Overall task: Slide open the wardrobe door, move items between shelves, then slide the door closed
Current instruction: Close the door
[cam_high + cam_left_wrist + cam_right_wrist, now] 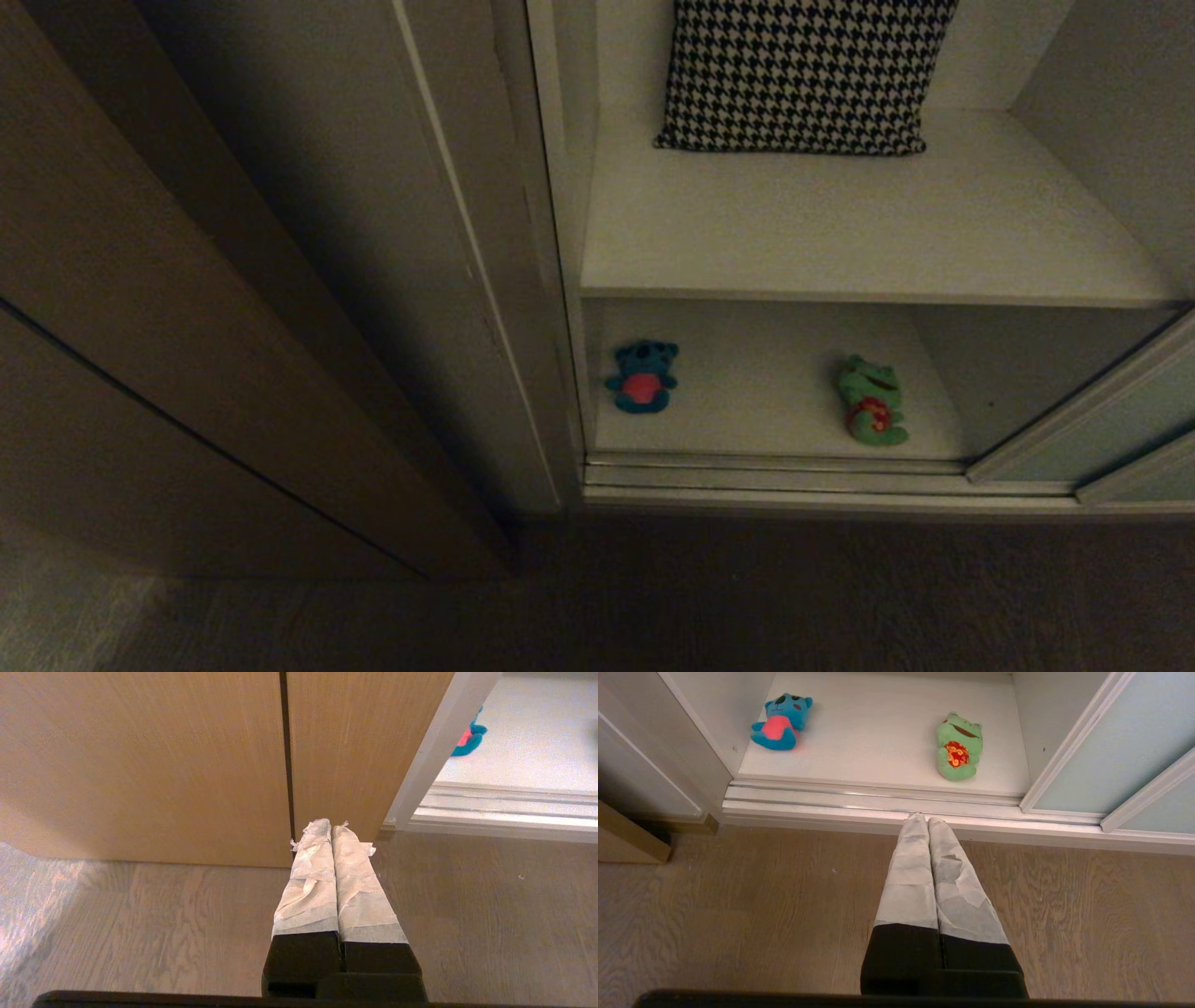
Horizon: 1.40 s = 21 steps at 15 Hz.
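Frog (958,746) and bear (780,721) lie lengthwise, heads inward; both tools (927,821) (331,828) pressed together, empty.

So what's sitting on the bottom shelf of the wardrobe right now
Two plush toys lie on the bottom shelf: a blue bear toward its left and a green frog toward its right, apart from each other. The sliding door hides whatever lies further right.

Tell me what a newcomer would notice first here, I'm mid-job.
Two bright plush toys on the bottom shelf of the open wardrobe: the teal-blue bear near its left wall, the green frog towards the right. Above them, a black-and-white houndstooth cushion stands at the back of the upper shelf.
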Available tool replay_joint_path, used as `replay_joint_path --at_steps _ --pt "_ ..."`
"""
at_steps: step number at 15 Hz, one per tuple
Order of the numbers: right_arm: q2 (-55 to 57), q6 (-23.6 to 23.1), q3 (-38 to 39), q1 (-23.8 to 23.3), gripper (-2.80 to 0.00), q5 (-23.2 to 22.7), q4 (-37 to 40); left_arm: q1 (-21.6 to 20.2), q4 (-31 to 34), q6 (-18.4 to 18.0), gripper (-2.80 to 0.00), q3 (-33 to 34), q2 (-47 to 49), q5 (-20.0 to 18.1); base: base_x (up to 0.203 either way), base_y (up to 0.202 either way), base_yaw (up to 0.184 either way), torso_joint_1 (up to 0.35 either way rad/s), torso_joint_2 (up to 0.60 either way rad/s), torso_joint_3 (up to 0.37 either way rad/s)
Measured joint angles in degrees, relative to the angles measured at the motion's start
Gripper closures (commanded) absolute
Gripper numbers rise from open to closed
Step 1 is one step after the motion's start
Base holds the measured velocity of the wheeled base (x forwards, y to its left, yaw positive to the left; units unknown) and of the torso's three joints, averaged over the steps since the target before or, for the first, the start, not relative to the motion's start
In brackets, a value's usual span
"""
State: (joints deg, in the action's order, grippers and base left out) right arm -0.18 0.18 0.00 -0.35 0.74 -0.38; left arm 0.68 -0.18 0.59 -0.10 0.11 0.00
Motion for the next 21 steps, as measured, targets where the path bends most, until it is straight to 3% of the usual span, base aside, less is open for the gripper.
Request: replay_joint_path --at_steps 7,21 --pt "0.0 0.0 0.0 0.0 0.0 0.0 0.0 0.0 0.1 0.0 0.0 0.0 0.0 0.0 -0.001 -0.012 0.001 0.0 0.0 0.0" --pt "0.1 0.0 0.0 0.0 0.0 0.0 0.0 0.0 0.0 0.0 0.0 0.0 0.0 0.0 0.0 -0.194 0.002 0.001 0.0 0.003"
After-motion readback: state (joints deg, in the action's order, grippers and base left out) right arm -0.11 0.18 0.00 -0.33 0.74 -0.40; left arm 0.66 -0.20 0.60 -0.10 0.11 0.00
